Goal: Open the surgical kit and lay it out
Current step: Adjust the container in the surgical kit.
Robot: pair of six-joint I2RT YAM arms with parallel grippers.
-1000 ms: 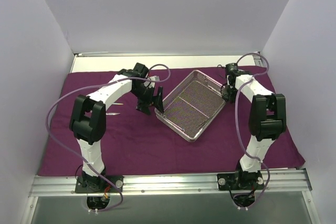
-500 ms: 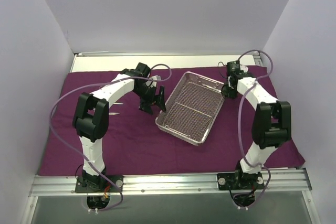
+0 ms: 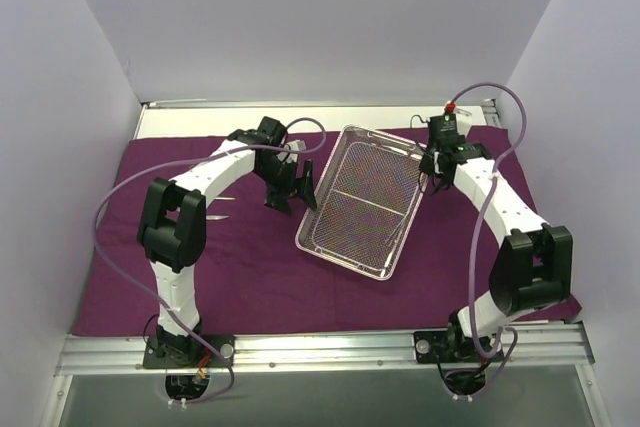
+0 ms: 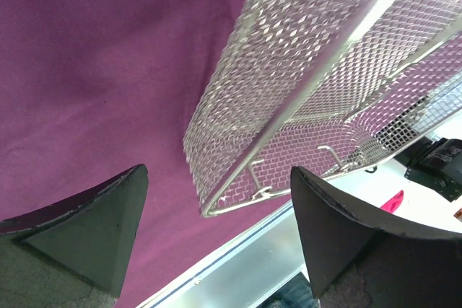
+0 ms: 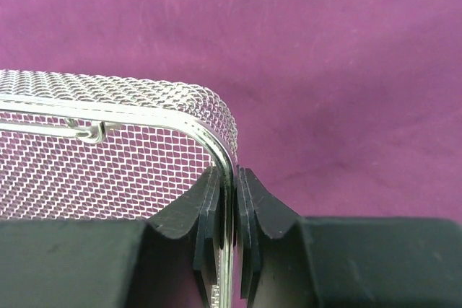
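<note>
Overhead, the cloth [image 3: 260, 277] lay spread across the table, reaching from near the left wall almost to the right one. The tray [image 3: 360, 202] sat on it right of centre, skewed, with one short end toward the cloth's back edge and the near end angled left. One thin bar crossed its mesh floor about midway. Whether it rested fully flat could not be told.

The right gripper [image 3: 437, 161] was at the tray's far right corner. In the right wrist view, both pads [image 5: 206, 203] were pressed together on the rim wire just beside the rounded corner. The wire ran straight down between them, with the mesh wall to the left and bare cloth beyond.

The left gripper [image 3: 291, 190] hung just off the tray's left long side, nearer its near end. In the left wrist view, the fingers [image 4: 86, 239] were spread wide and clear of the tray. The mesh side wall and a small wire loop showed past the gap.

Two thin silver instruments [image 3: 218, 217] lay on the cloth beside the left arm's elbow, roughly parallel. They were too small to tell the kind.

A rail [image 3: 330, 347] ran along the near edge, with both bases on it.
</note>
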